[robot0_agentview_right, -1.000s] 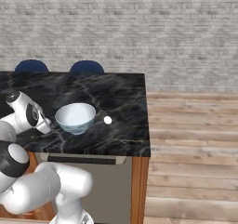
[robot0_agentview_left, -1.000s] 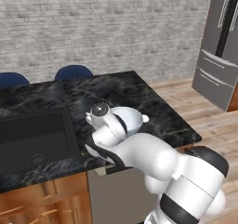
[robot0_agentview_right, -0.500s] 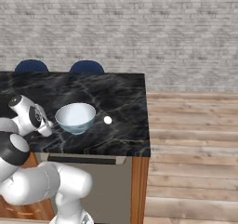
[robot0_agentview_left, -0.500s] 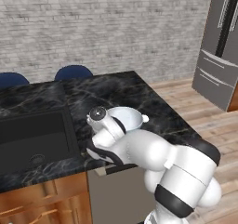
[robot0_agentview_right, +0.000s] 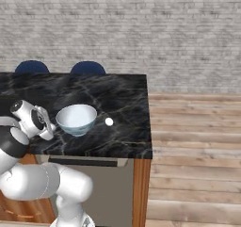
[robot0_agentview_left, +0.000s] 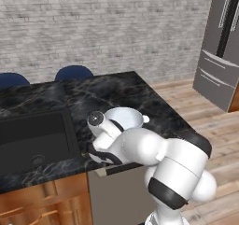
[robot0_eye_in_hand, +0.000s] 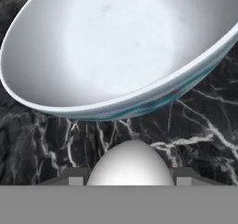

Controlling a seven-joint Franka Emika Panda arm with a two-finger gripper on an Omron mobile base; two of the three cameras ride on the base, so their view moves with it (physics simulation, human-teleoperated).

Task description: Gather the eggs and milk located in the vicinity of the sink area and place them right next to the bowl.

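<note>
One white egg (robot0_eye_in_hand: 130, 165) sits before the bowl (robot0_eye_in_hand: 116, 51), another egg (robot0_agentview_right: 109, 121) beside it.

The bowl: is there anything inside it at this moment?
Nothing shows inside the bowl: the hand view gives a plain white interior. One egg lies on the counter beside it, another egg sits between the gripper tips. The nearest inner wall is hidden.

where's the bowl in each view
Left base view: bowl at centre, partly behind the arm.
Right base view: left of centre, on the counter, an egg to its right.
Hand view: bowl across the top.
Shared landmark: the black marble counter.
</note>
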